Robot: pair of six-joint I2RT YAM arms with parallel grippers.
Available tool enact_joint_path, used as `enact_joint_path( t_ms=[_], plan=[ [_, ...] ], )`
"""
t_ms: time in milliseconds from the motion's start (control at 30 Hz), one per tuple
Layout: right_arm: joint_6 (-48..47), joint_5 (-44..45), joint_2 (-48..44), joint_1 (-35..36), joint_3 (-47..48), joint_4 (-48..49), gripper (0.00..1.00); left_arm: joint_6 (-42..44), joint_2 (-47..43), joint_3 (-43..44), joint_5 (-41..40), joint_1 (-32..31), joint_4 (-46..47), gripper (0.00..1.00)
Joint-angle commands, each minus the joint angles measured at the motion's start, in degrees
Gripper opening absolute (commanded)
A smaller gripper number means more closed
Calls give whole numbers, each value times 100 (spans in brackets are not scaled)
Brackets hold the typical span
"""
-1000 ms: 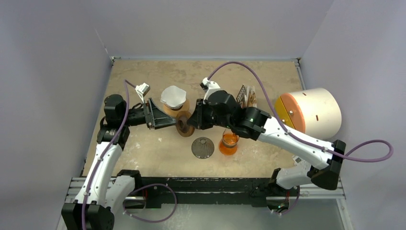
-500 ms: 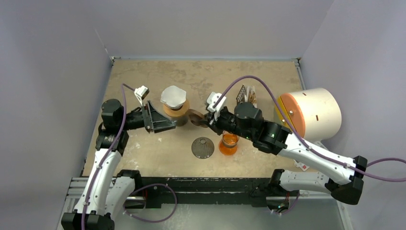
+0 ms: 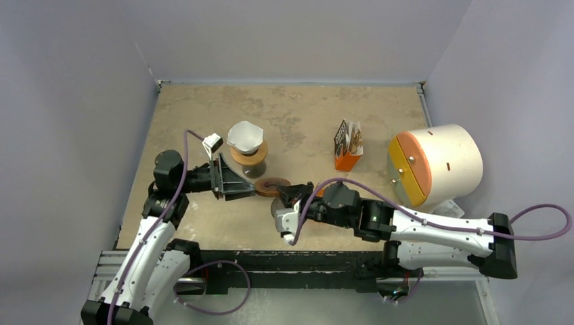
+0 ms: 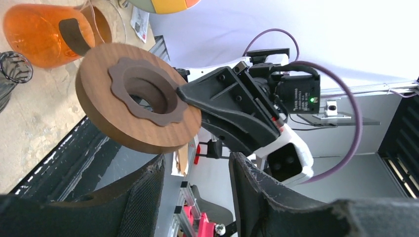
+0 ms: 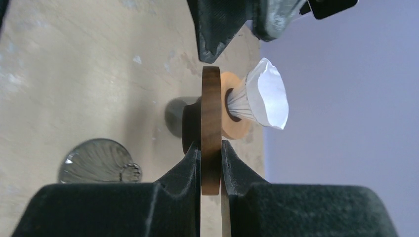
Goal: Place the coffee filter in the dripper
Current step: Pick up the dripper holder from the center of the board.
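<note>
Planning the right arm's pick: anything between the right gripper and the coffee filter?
Yes. The dark wooden ring clamped edge-on in the right gripper sits directly ahead, coffee filter beyond it. The open left gripper is close by.

I look down on a flat sandy-brown table (image 3: pixel 304 112). Just past my left gripper (image 3: pixel 249 187), a light brown round wooden ring (image 3: pixel 249 154) stands on it. Close by my right gripper (image 3: pixel 288 194) sit a round grey wire-mesh cone (image 5: pixel 96 160) and an orange glass jug (image 4: pixel 39 29). Far past that gripper stands a small orange paper box (image 3: pixel 348 145). A big white drum with an orange end (image 3: pixel 440 162) lies well off to its right, at the table's edge.
</note>
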Motion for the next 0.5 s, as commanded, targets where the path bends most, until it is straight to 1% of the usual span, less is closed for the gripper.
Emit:
enact_joint_path(
  t_ms=[0,100,267,467],
  plan=[
    [-1629,684,-189,319,-330,1204,0,144,-132,26,-40,-54,-319,48],
    [-2021,890,-263,542,-502,1506,0,305,-234,28,-58,-54,-691,48],
    [-2504,1179,-357,818,-776,1853,0,270,-362,-108,-48,-54,-798,48],
    [-2607,1248,-481,1049,-1008,2176,0,164,-427,-163,-113,-54,-811,48]
  ],
)
